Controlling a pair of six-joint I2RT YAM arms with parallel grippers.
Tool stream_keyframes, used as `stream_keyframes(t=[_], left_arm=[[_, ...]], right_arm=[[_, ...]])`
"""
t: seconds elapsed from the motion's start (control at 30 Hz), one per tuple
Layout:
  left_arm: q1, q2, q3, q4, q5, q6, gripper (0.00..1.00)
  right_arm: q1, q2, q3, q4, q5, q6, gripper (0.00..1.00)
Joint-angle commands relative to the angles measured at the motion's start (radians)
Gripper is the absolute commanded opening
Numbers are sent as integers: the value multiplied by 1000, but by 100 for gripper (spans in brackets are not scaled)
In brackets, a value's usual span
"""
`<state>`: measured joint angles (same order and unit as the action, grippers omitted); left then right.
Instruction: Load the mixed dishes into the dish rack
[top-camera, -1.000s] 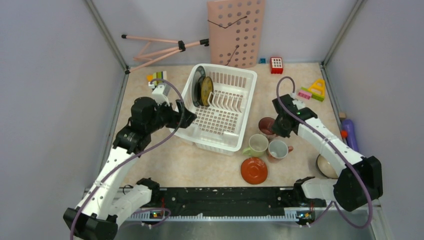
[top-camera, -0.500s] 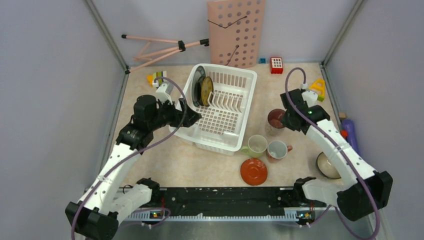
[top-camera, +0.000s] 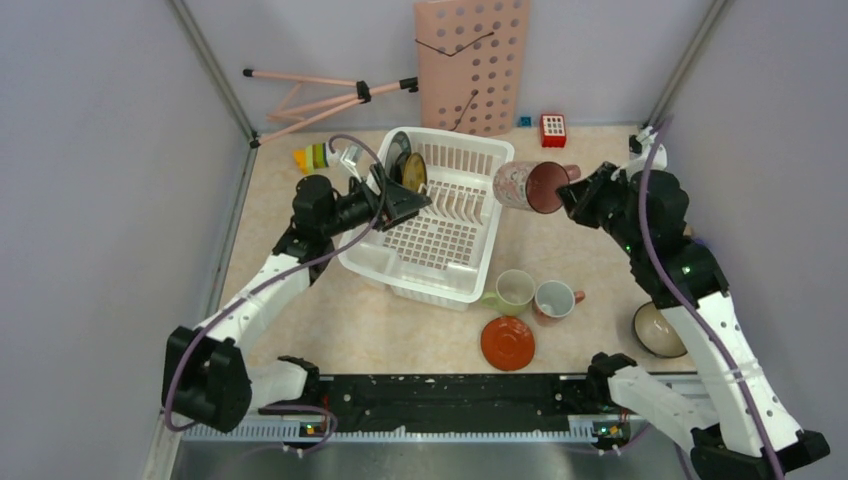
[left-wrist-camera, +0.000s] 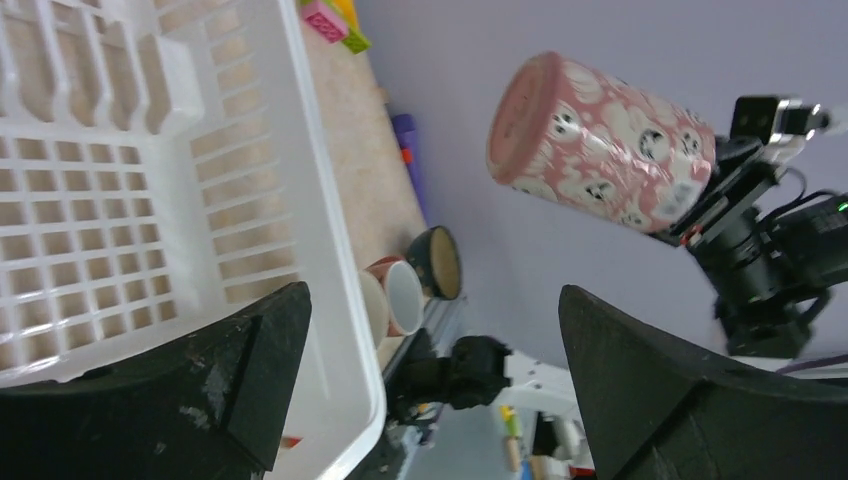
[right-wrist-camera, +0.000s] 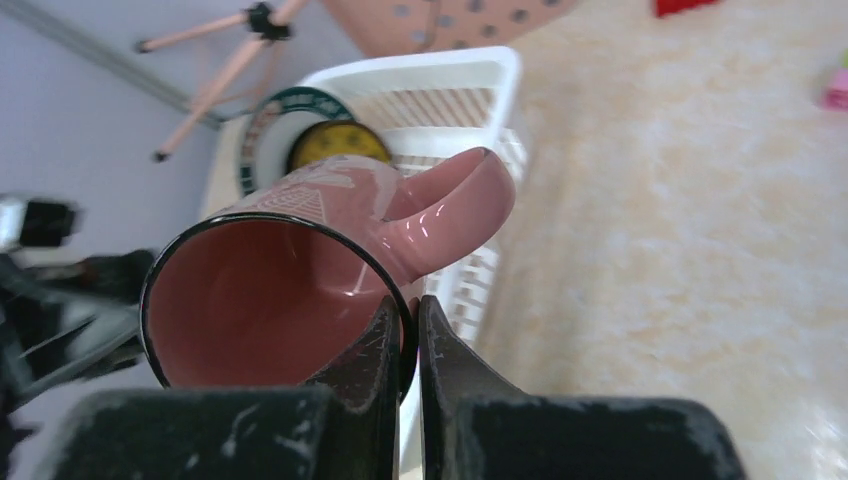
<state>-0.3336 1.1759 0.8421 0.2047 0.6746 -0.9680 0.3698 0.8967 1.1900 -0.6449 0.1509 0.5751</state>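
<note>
My right gripper (top-camera: 566, 194) is shut on the rim of a pink patterned mug (top-camera: 525, 185), held on its side in the air beside the right edge of the white dish rack (top-camera: 440, 285). The wrist view shows the mug's rim pinched between the fingers (right-wrist-camera: 408, 330). The rack holds upright a green-rimmed plate (top-camera: 397, 152) and a yellow plate (top-camera: 414, 174). My left gripper (top-camera: 412, 200) is open over the rack's left side; its view shows the mug (left-wrist-camera: 600, 140) aloft. A pale-green mug (top-camera: 514, 291), a maroon mug (top-camera: 556, 298), an orange saucer (top-camera: 507, 340) and a bowl (top-camera: 653, 331) stand on the table.
A pink perforated board (top-camera: 472, 62) leans on the back wall beside a folded pink stand (top-camera: 320, 95). Toy blocks lie at the back: a red one (top-camera: 552, 128) and a yellow-green one (top-camera: 312, 157). Grey walls close in left and right.
My right gripper has lifted the pink mug off the table and carried it up and back beside the rack. My left arm has reached right, over the rack.
</note>
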Motion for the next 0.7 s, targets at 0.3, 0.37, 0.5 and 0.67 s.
stream_keyframes(t=[0.3,0.37,0.5,0.67], left_arm=[[5,197,-47,823,51,-924,97],[5,170,-29,737,56,-881,97],[7,78,-26,666,34,-710,99],[19,2,-32,567,24,-537,99]], right_arm=[[-5,8,-140,705,-534,99,0],[-6,18,-162,761,-558,121,0],[-6,38,-186,819,-593,151,0],[-6,60,-193,876,-632,177,0]])
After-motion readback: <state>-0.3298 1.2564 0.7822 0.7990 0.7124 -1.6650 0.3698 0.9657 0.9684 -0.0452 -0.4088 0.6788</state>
